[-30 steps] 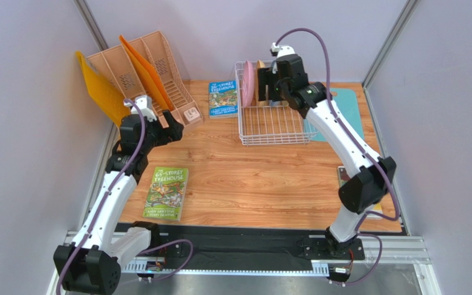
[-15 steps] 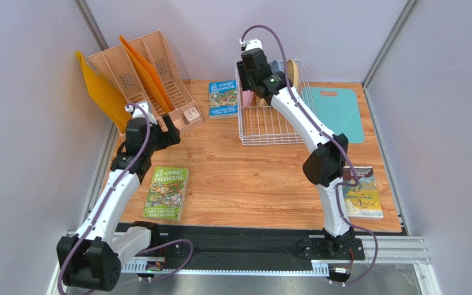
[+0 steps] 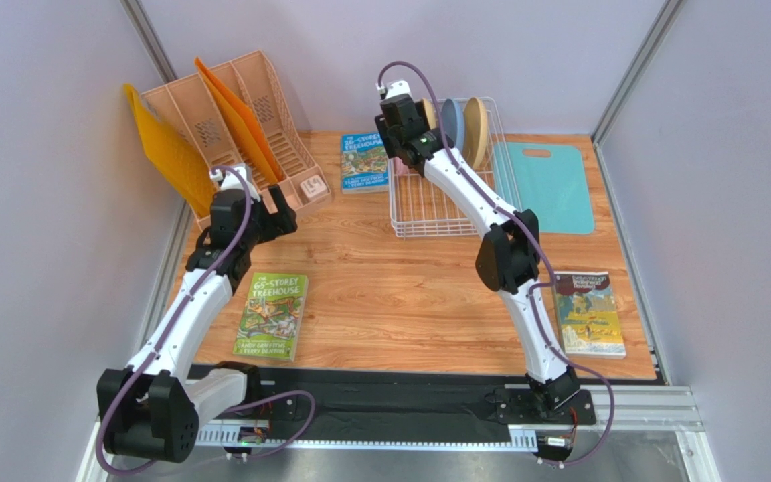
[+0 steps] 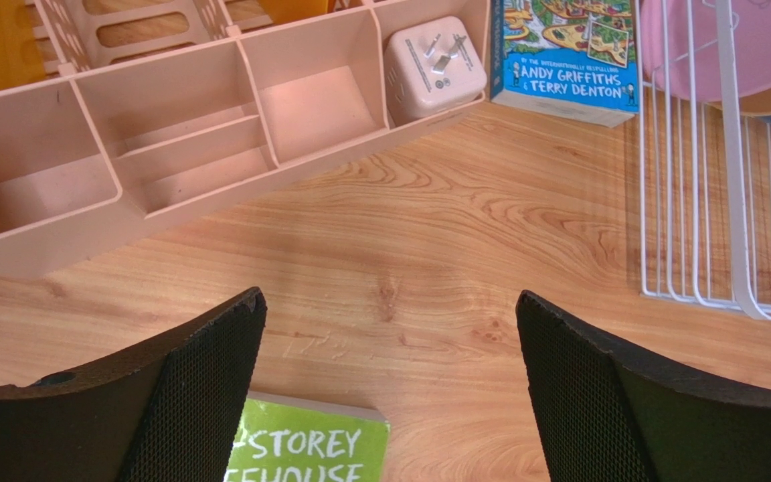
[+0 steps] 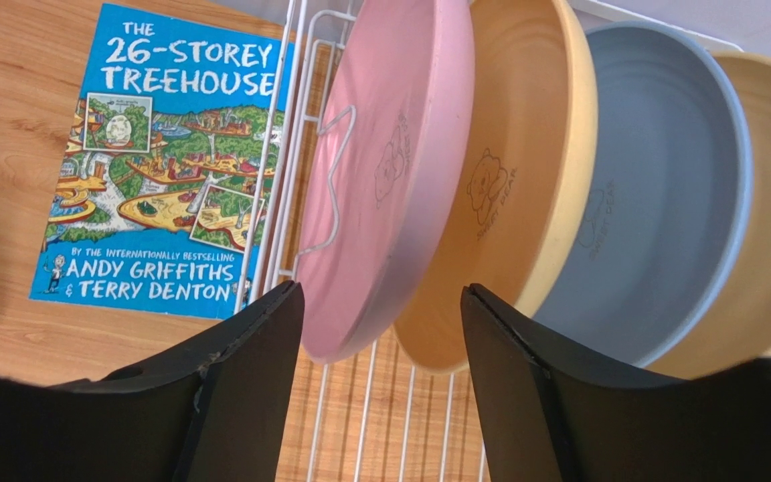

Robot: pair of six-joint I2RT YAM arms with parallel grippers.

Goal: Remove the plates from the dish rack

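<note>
The white wire dish rack (image 3: 447, 206) stands at the back of the table; it also shows in the left wrist view (image 4: 726, 201). Four plates stand upright in it: pink (image 5: 390, 171), tan-yellow (image 5: 525, 161), blue (image 5: 656, 201) and a second tan-yellow (image 5: 767, 241). My right gripper (image 5: 381, 301) is open above the rack's left end (image 3: 401, 129). The pink plate's lower rim lies between its fingers, not gripped. My left gripper (image 4: 390, 301) is open and empty above bare wood beside the organiser (image 3: 274, 201).
A peach file organiser (image 3: 229, 115) with orange folders (image 3: 163, 141) and a white plug adapter (image 4: 435, 65) stands at the back left. A blue book (image 3: 364, 161) lies left of the rack, a teal board (image 3: 550, 181) to its right. There is a green book (image 3: 272, 314) at the front left and another book (image 3: 589, 313) at the right.
My right arm has swung left across the rack, from its middle to the left end by the pink plate. My left gripper has shifted slightly.
</note>
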